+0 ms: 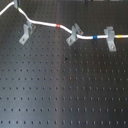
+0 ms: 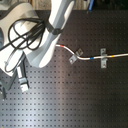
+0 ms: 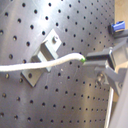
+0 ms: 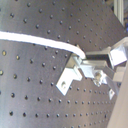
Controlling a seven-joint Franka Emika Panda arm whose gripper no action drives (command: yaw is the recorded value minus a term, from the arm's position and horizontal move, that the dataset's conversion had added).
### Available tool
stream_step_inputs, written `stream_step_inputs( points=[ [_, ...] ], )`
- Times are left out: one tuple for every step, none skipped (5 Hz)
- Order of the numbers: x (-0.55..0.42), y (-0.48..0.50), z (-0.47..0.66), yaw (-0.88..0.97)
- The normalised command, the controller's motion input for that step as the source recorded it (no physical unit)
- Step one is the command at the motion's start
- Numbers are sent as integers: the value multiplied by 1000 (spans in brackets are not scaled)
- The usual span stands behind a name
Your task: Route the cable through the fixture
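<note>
Cable (image 1: pixel 47 23) threads two of three brackets (image 1: pixel 74 34) on breadboard (image 1: pixel 60 85).

Arm (image 2: pixel 42 37) in the second exterior view: chunky white rounded shell w/ a dark band at one joint. Black cables (image 2: pixel 25 32) looped in a bundle over the casing. Gripper (image 3: pixel 100 62) in both wrist views: grey metal, angular fingers (image 3: pixel 97 56), small screw on the bracket. Blue part behind it.
</note>
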Motion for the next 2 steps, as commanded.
stream_step_inputs(
  points=[
    [270,130,-102,491],
    [231,76,-35,483]
  ],
)
